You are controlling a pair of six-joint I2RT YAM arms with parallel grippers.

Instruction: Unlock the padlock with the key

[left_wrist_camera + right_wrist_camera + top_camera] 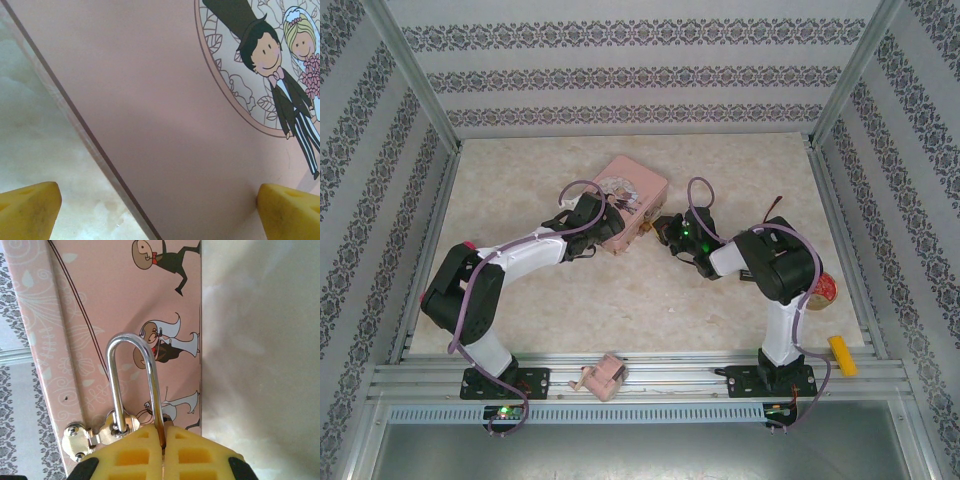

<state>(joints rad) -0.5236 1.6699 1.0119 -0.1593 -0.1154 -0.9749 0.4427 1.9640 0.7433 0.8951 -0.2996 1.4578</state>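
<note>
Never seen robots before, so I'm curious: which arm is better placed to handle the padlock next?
Probably right: the right gripper is shut on the padlock, whose shackle hangs in the hasp of the pink tin. The left gripper stands open over the lid.

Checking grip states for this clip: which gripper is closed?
The right gripper: its yellow pads meet on the padlock at its shackle's foot, while the left gripper stands wide open over the pink tin.

Bright, even light, faint shadows; glare streaks the padlock (114, 385), close-ups slightly soft.
</note>
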